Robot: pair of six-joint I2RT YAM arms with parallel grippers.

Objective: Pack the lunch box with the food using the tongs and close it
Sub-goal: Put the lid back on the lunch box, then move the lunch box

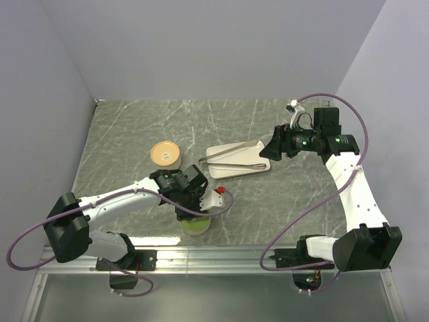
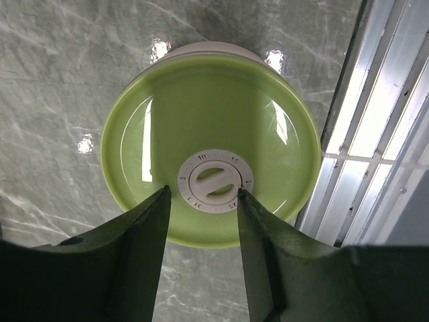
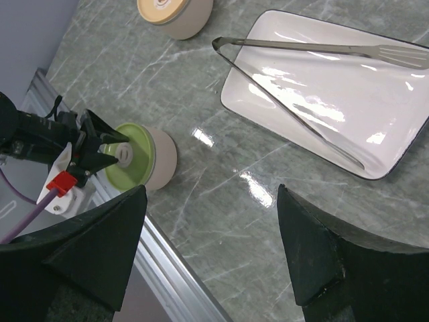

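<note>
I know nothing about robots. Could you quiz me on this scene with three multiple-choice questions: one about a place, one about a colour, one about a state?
1. Where do the tongs lie?
A. on the white plate
B. in a drawer
C. on the floor

2. What colour is the round lid under the left gripper?
A. tan
B. green
C. red

3. How is the right gripper?
A. shut on the tongs
B. open and empty
C. shut on a spoon

Answers:
1 A: both arms of the tongs rest on the white plate.
2 B: the left wrist view shows a green top with a white dial in its middle.
3 B: its fingers stand wide apart with only tabletop between them.
</note>
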